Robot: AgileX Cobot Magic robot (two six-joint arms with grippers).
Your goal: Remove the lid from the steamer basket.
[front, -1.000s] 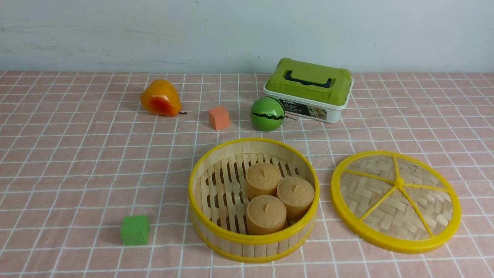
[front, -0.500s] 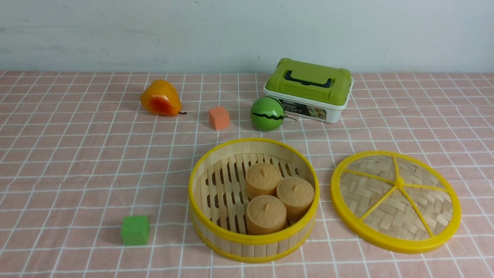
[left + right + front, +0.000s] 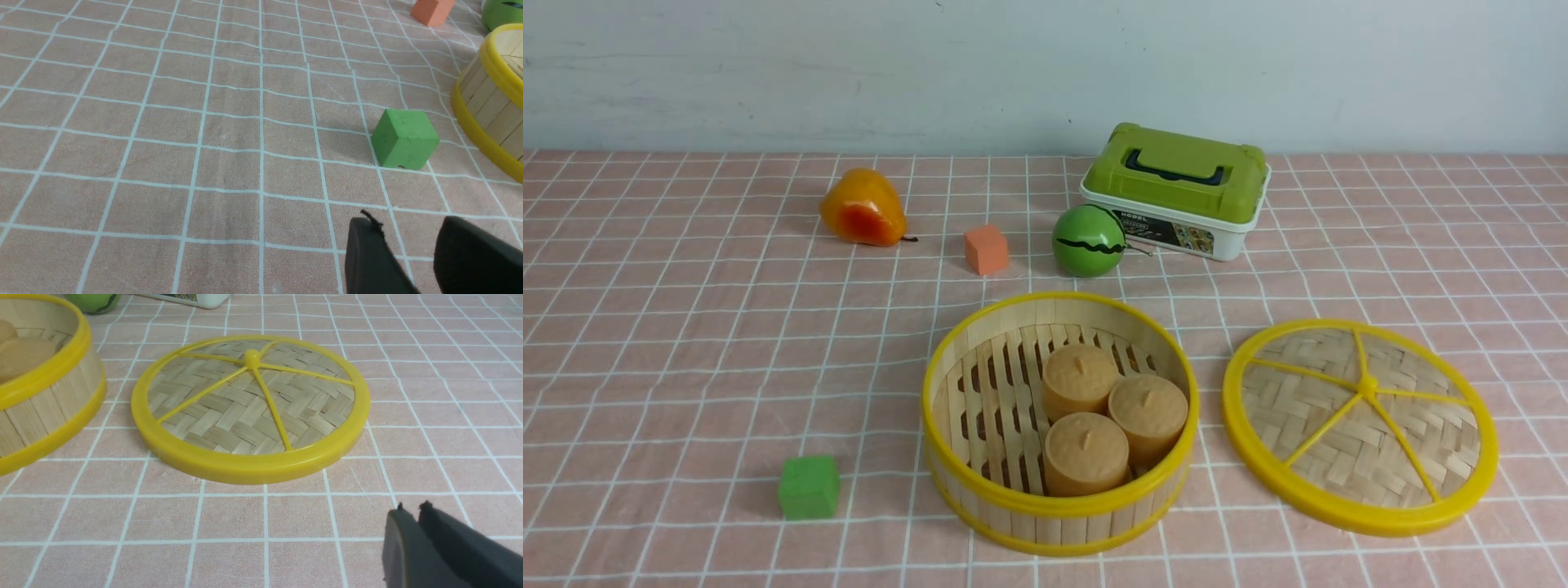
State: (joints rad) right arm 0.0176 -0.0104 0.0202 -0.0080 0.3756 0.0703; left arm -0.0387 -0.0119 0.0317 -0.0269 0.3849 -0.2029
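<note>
No change across the last second: scene static, nothing shifted. Means the removal reads as done, arms parked back near the robot's edge of the table.

Tablecloth: pink grid, flat, wide bare stretch ahead of the left gripper; no table edge visible in any view, only the far wall in the front view.

Lid: flat on the cloth, knob up, just ahead of the right gripper, apart from the basket rim, not overlapping.

Steamer basket: open, ahead and toward the inner side of both grippers, three tan bun-shaped pieces inside, bunched toward the lid side.

White box with green lid: well beyond the basket, far from both grippers.

Pear, small green melon, orange cube: far row, clear of any retreat path.

Green cube: nearest thing to the left gripper, just ahead of it, apart from the basket wall.

Left gripper: fingers parted a modest gap, empty. Right gripper: fingers nearly together, thin slit only, nothing held.

Open room: plenty on both outer sides; narrow lane only between lid and basket.
</note>
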